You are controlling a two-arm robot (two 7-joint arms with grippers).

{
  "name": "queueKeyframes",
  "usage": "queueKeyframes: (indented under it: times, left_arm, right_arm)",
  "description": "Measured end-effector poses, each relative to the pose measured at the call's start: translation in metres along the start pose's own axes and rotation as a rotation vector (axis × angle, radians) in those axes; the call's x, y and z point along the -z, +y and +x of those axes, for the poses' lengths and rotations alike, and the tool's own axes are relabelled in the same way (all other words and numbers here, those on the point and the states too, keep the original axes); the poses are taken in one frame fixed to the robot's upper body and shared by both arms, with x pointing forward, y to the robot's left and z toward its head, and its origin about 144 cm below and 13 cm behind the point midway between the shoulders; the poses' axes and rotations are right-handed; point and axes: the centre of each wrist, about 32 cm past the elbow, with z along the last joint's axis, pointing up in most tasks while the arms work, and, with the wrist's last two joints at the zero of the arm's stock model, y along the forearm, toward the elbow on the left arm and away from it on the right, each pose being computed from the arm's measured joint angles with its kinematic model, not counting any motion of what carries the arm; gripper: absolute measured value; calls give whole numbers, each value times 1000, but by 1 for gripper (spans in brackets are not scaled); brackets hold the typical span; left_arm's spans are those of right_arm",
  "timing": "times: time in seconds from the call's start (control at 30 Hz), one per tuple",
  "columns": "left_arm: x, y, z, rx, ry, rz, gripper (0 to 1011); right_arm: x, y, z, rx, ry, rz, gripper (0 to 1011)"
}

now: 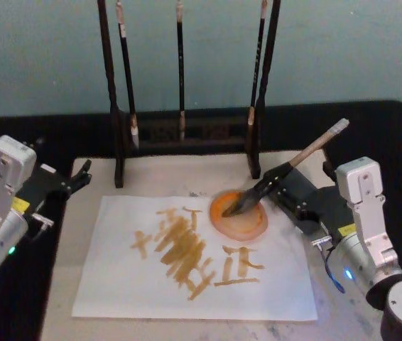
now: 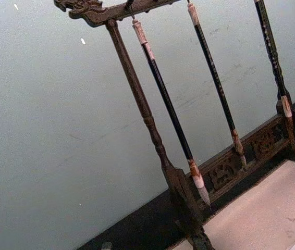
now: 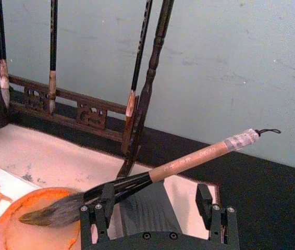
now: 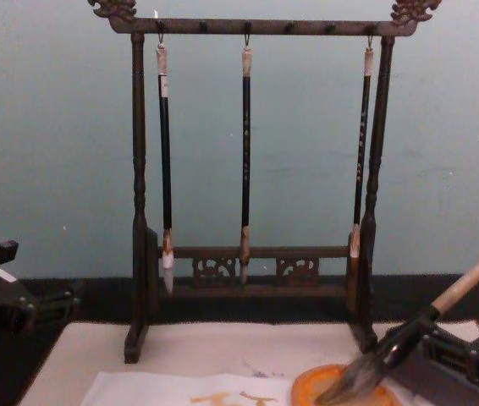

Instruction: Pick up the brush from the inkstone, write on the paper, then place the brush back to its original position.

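Notably, the right gripper (image 3: pixel 155 205) stands wide open just short of the brush (image 3: pixel 137 182), whose bristles rest in the inkstone (image 1: pixel 240 215) beside the paper (image 1: pixel 194 266). Risk: moving carelessly could nudge the handle, rolling the brush off the inkstone.

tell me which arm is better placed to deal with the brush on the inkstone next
Right. The right gripper sits open near the black lower section of the brush, whose bristles rest in the inkstone. The left gripper is parked at the mat's far left edge, well away from both.
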Motion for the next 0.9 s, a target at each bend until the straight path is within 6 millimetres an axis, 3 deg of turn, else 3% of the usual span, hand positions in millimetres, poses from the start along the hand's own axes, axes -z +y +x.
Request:
queueKeyframes:
  times: [0.9]
  left_arm:
    - [0,0,0,0,0,0,1010]
  right_arm:
    - [4,2,-3,14,-28,-14,1000]
